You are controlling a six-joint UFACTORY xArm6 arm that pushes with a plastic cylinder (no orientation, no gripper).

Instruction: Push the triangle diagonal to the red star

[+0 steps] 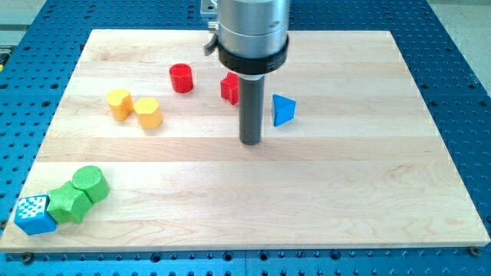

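Starting at the view's left, at about eight o'clock on the wooden tabletop (345, 192), a blue-and-white patterned cube (34, 214) sits at the very corner, touching a green star-like block (67, 204), which in turn touches a green cylinder (91, 183) just up and to its right. Farther up, near ten o'clock, a yellow heart-like block (119, 103) and a yellow hexagonal block (148, 113) stand side by side, touching or nearly so. Toward eleven o'clock a red cylinder (182, 78) stands alone, well apart from the yellow pair. Near the centre, at about twelve o'clock, the red star (229, 88) is partly hidden behind the dark rod of the tool, so only its left part shows. The tool has no jaws, so it is neither clenched nor grasping anything; my tip (251, 142) rests on the tabletop below the red star and at about seven o'clock from the blue triangle (283, 110), near it but not touching. The blue triangle lies just right of the rod, at about four o'clock from the red star, its point facing the view's right. The rest of the arm rises out of the view's top.
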